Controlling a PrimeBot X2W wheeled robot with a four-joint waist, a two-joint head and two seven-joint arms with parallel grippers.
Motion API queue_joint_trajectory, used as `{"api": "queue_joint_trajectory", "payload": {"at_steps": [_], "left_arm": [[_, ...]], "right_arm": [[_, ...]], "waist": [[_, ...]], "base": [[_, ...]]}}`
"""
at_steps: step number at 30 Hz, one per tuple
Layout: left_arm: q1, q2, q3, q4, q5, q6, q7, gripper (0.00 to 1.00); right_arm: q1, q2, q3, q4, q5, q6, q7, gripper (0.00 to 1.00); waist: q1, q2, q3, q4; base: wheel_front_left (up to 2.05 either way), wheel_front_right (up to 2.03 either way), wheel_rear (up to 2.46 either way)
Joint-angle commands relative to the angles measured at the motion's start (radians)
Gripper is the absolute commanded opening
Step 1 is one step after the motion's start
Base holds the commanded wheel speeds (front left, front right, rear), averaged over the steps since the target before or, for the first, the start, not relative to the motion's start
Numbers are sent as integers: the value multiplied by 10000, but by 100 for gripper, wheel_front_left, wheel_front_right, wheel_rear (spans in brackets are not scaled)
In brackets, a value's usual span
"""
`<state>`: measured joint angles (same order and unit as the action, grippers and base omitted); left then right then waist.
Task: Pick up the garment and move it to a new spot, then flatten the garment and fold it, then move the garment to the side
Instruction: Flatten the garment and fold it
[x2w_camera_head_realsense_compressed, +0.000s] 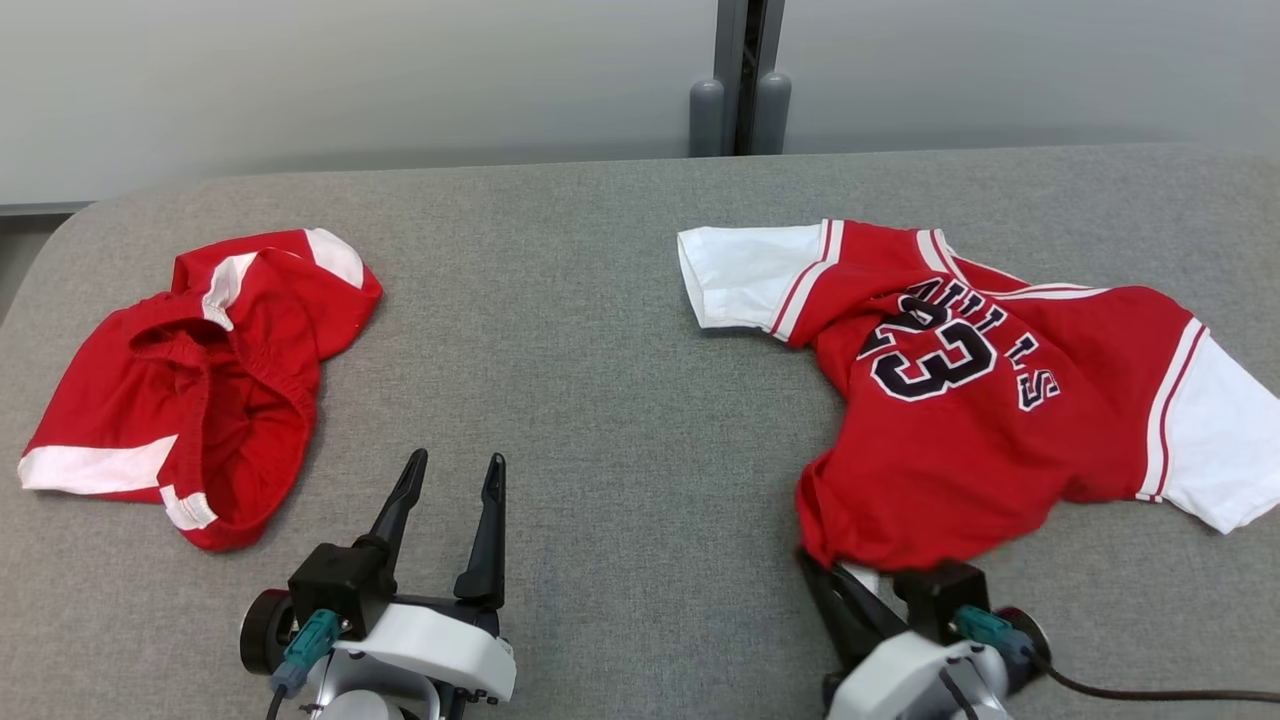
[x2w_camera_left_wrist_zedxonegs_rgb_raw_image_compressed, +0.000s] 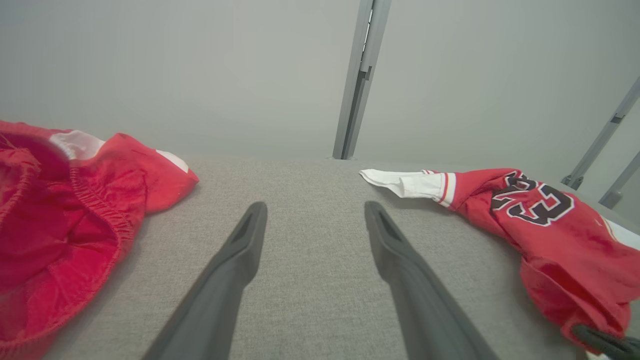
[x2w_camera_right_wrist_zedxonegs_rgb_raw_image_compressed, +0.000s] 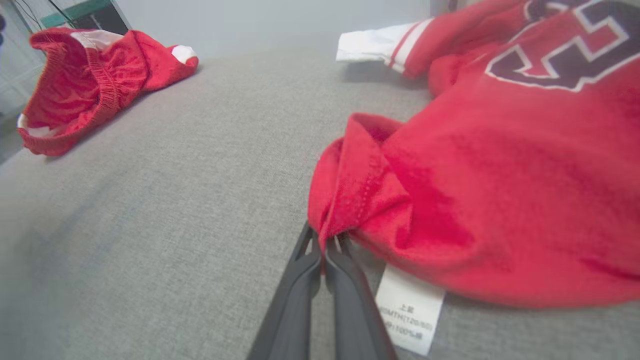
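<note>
Now my right pincer is clamping tight on the bunched hem of the red jersey. The jersey is lying crumpled on the right half of the grey table, its hem reaching toward the front edge. A white label is sticking out from under the cloth just beside my fingers. My left pincer is resting spread wide near the front edge, holding nothing, while red shorts are lying by the left edge.
</note>
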<state>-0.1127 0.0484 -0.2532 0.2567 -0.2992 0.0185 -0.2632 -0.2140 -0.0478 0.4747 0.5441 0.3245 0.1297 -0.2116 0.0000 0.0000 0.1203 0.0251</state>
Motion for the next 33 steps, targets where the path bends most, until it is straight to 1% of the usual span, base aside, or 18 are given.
{"api": "queue_joint_trajectory", "payload": {"at_steps": [1, 7, 8, 12, 18, 25, 28, 33], "left_arm": [[-160, 38, -3, -7, -32, 20, -16, 100], [-203, 41, -146, -24, -106, 61, -16, 100], [-203, 41, -146, -24, -106, 61, -16, 100], [-239, 40, -201, -76, -208, 116, -16, 100], [-239, 40, -271, -139, -329, 190, -16, 100], [-268, 38, -343, -229, -445, 284, -16, 100], [-300, 40, -376, -249, -467, 343, -16, 100], [-396, 40, -411, -288, -526, 363, -16, 100]], "right_arm": [[-273, -53, 331, -200, 293, 22, 9, 0], [-1387, -47, 1913, -667, 1166, 22, 201, 0], [-1387, -47, 1913, -667, 1166, 22, 201, 0], [-2234, -49, 2841, -791, 1876, 22, 193, 0], [-3254, -46, 4010, -666, 2723, 22, 71, 0], [-3923, -47, 5347, -436, 3503, 22, -56, 0], [-4092, -52, 5714, -339, 3857, 22, -130, 0], [-4370, -53, 6095, 281, 4159, 22, -194, 0]], "waist": [[0, 0, -15, -11], [0, 0, -58, 131], [0, 0, -58, 131], [0, 0, -77, 355], [0, 0, -80, 772], [0, 0, 49, 1144], [0, 0, 133, 1231], [0, 0, 323, 1313]], "base": [[0, 0, 0], [0, 0, 0], [0, 0, 0], [0, 0, 0], [0, 0, 0], [0, 0, 0], [0, 0, 0], [0, 0, 0]]}}
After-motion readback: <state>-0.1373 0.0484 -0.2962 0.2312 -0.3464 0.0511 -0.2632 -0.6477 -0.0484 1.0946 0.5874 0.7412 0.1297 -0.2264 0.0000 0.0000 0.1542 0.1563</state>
